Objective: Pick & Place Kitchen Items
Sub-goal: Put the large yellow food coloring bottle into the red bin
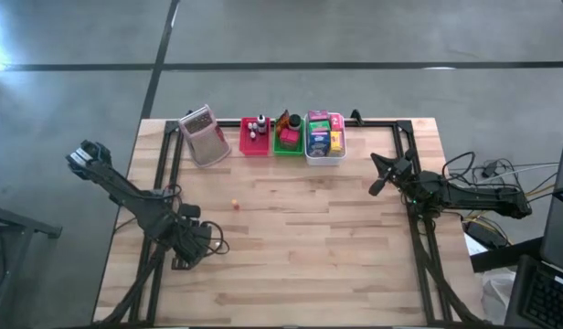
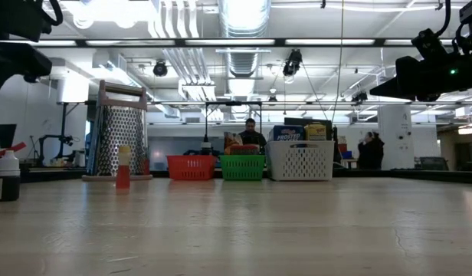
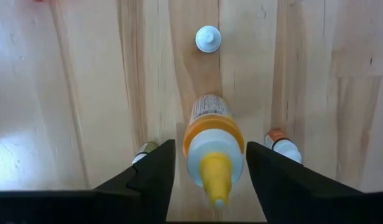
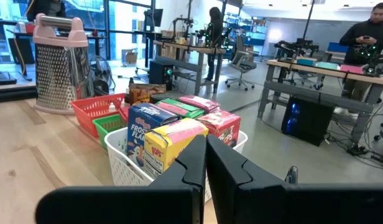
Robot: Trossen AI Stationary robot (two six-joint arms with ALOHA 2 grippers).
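Note:
In the left wrist view an upright small bottle [image 3: 211,144] with a yellow nozzle, a pale cap and an orange collar stands on the wood. My left gripper [image 3: 211,180] points straight down over it, open, one finger on each side with a narrow gap to the bottle. In the high view the gripper [image 1: 195,239] hides this bottle. Three more tiny bottles stand near it: a white-capped one [image 3: 208,38], an orange-collared one [image 3: 282,147] and one [image 3: 145,149] half hidden behind a finger. My right gripper [image 4: 205,155] waits shut and level at the table's right side [image 1: 377,180].
Along the far edge stand a metal grater [image 1: 204,135], a red tray [image 1: 254,139], a green tray [image 1: 287,137] and a white basket [image 1: 324,153] with packets. A small orange item [image 1: 236,203] sits alone mid-table. A dark bottle [image 2: 6,180] stands at the low view's left.

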